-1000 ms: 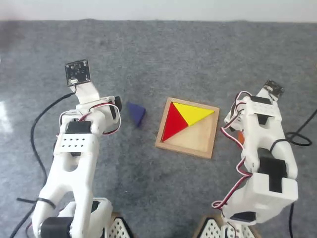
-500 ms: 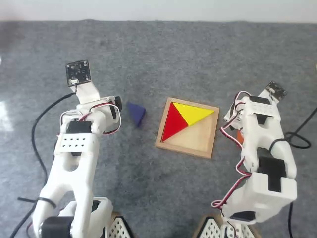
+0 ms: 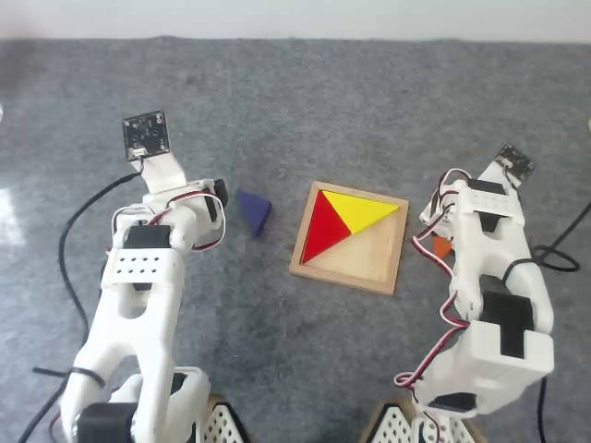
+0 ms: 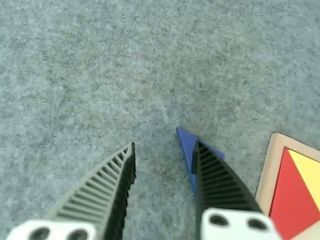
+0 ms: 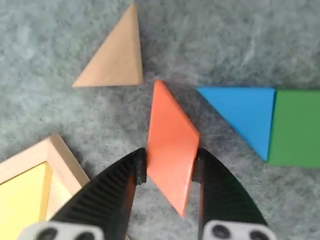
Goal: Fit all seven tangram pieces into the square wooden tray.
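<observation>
Pinching orange piece (image 5: pixel 172 135) with my right fingers (image 5: pixel 136 167), narrow; piece flat on desk beside tray (image 3: pixel 369 254). Advise: lift level, rotate to suit bare tray area, lower flush. Left fingers (image 4: pixel 125 165) half open, beside blue piece (image 4: pixel 186 142).

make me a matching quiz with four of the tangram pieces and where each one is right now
Pieces:
1. red triangle
2. dark blue triangle
3. orange parallelogram
4. green square

Places:
A. between the fingers of the right gripper
B. in the tray, against the yellow triangle
C. on the mat, touching the light blue triangle
D. on the mat beside the left gripper

Pairs: 1-B, 2-D, 3-A, 4-C
</observation>
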